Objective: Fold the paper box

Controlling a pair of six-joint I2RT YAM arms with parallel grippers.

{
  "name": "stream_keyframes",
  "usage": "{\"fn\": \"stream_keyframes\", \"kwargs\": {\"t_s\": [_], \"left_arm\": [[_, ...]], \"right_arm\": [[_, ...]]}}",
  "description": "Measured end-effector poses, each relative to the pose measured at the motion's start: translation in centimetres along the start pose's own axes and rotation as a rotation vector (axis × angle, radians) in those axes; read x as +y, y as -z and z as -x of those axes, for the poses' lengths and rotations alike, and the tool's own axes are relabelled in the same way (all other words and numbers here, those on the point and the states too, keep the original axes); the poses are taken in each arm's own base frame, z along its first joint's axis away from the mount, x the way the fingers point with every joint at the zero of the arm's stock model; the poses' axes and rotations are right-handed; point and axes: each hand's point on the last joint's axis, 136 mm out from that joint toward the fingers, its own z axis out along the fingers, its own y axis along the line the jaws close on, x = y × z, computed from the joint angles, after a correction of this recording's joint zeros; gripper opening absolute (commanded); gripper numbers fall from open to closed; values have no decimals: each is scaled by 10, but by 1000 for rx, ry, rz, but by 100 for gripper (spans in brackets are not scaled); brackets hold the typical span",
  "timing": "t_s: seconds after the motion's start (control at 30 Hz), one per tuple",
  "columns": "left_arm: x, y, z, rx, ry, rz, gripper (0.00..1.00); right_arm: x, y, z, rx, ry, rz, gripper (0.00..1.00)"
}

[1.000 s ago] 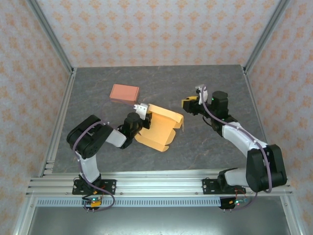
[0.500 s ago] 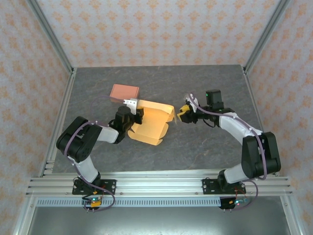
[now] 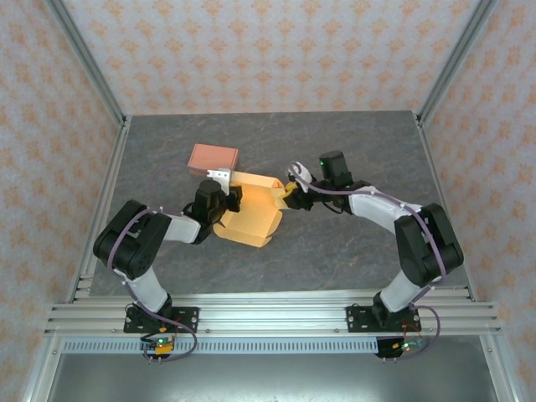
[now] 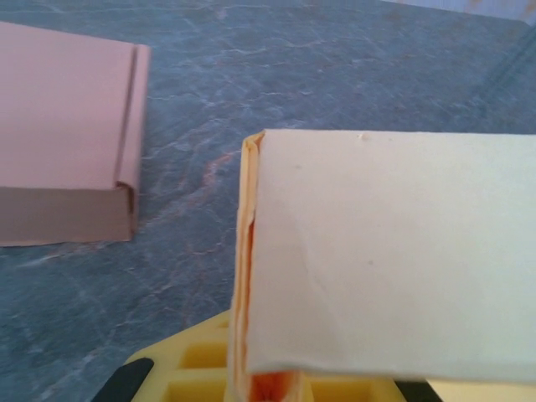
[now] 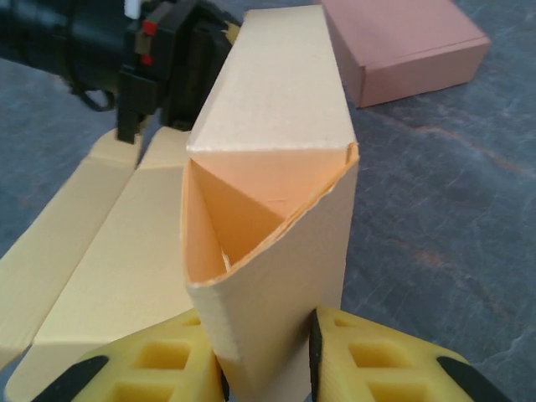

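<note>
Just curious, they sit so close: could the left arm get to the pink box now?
Probably, for distance: the pink box lies just beyond the left end effector, nothing between them. But that end effector seems clamped on the yellow box, so it would have to let go first.

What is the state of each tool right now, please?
Left tool: closed on a panel of the yellow paper box.
Right tool: part open around the box's raised folded wall.

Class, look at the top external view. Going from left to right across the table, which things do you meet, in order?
In order: flat pink cardboard box → orange-yellow paper box → right hand.
</note>
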Motion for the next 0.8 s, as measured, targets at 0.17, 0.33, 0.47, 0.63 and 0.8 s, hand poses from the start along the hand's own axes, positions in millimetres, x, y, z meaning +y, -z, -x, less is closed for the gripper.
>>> {"fn": "stream_keyframes", "kwargs": {"t_s": [0.17, 0.33, 0.47, 0.63, 0.8], "left_arm": [[10, 3, -2, 8, 51, 71, 0], [13, 7, -1, 2, 79, 122, 0], [4, 11, -2, 4, 69, 140, 0], [-1, 12, 2, 7, 79, 180, 0], [-4, 17, 1, 26, 94, 230, 0]], "right_arm": [[-5, -17, 10, -20, 9, -154, 34], [-20, -26, 18, -58, -1, -277, 31], [-43, -29, 18, -75, -39, -436, 31], [-58, -34, 20, -90, -23, -645, 28], [-74, -39, 22, -119, -14, -844, 11]]}}
